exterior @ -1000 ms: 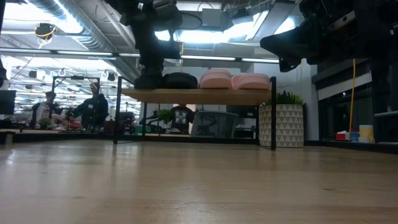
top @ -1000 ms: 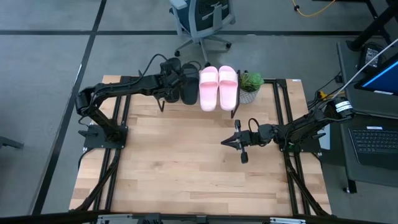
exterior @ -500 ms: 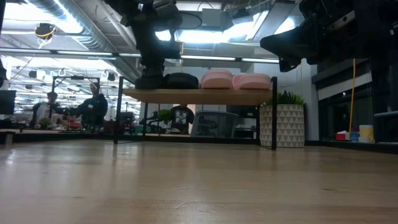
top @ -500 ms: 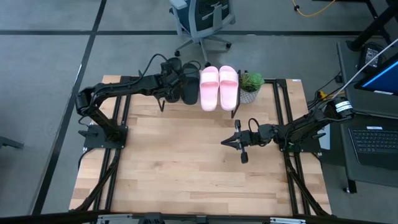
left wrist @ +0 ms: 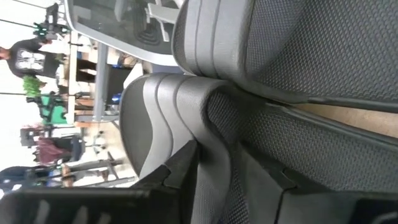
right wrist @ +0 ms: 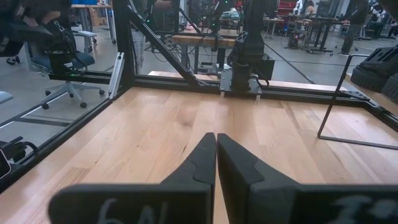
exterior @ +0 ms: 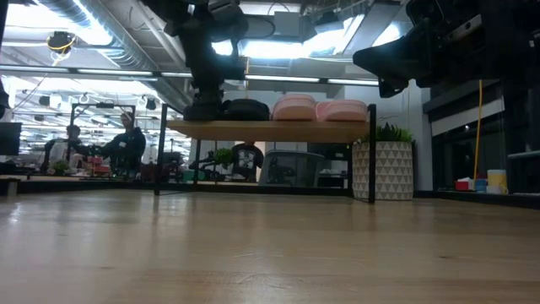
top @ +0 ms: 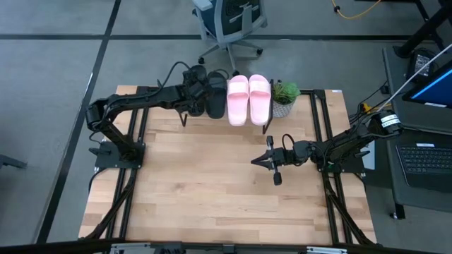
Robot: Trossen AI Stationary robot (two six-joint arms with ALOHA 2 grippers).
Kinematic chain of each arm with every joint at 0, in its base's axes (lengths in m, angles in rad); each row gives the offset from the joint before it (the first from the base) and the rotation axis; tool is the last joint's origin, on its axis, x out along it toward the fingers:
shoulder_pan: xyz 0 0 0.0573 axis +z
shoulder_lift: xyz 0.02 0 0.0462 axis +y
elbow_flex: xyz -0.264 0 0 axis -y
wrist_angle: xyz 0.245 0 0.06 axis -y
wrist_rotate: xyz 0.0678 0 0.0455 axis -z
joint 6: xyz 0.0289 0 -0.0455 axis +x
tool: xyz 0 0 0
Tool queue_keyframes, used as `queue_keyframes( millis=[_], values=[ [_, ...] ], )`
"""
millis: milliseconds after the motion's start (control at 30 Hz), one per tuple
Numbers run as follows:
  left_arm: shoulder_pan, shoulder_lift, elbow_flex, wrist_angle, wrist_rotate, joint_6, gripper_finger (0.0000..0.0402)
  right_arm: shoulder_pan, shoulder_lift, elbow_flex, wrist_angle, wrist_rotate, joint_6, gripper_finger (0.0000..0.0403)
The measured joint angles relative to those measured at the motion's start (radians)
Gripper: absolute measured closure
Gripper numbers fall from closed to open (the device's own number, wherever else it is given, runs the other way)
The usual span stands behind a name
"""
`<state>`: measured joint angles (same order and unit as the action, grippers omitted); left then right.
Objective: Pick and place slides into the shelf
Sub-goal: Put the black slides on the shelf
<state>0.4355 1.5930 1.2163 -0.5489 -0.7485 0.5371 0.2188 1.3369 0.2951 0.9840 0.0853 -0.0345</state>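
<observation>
**A:** Two dark fingers (left wrist: pixel 186 168) of the left gripper (top: pixel 192 92) straddle the strap of a black slide (left wrist: pixel 186 124), one on each side of it, with a little slack showing. I'd call them parted and loose on the strap, no longer pinching it.

**B:** And where does that slide lie?

**A:** On the shelf (exterior: pixel 270 130), at its left end. From above, its black twin (top: pixel 214 99) sits just beside it, then the two pink slides (top: pixel 248 99), all four side by side with their long axes running across the plank, front to back.

**B:** So which way from the fingers?

**A:** Right at them. The strap runs between the fingertips, and the sole stretches away along the gripper's own line of reach. In my judgement the clean way out is to lift off or back straight along that axis; a sideways move would drag the strap or nudge the neighbour.

**B:** The right arm?

**A:** The right gripper (top: pixel 258 161) hovers over the table (top: pixel 212 190), well apart from the shelf, its fingers pressed together on nothing. The left arm is plainly the nearer one.

**B:** How far along, then?

**A:** All four slides appear to be up on the plank, beside the potted plant (top: pixel 284 95). Only the left arm's retreat seems to remain.
</observation>
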Motion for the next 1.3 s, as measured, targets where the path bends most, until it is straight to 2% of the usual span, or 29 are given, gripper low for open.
queue_keyframes(
  millis=[300, 567, 833, 1133, 1300],
  values=[
    [-0.034, 0.001, 0.030, 0.012, -0.072, 0.050, 0.0263, 0.000, 0.000, 0.000, 0.000, 0.000, 0.000, 0.0385],
    [-0.059, 0.002, 0.061, 0.021, -0.072, 0.067, 0.0260, 0.000, 0.000, 0.000, 0.000, 0.000, 0.003, 0.0385],
    [-0.100, -0.004, 0.062, 0.019, -0.152, 0.110, 0.0260, 0.000, 0.000, 0.000, 0.000, 0.000, 0.003, 0.0385],
    [-0.124, -0.124, 0.064, 0.044, -0.170, 0.096, 0.0260, 0.000, 0.000, 0.000, 0.000, 0.000, 0.003, 0.0385],
    [-0.114, -0.204, 0.065, 0.044, -0.103, 0.063, 0.0267, 0.000, 0.000, 0.000, 0.000, 0.000, 0.004, 0.0385]
  ],
)
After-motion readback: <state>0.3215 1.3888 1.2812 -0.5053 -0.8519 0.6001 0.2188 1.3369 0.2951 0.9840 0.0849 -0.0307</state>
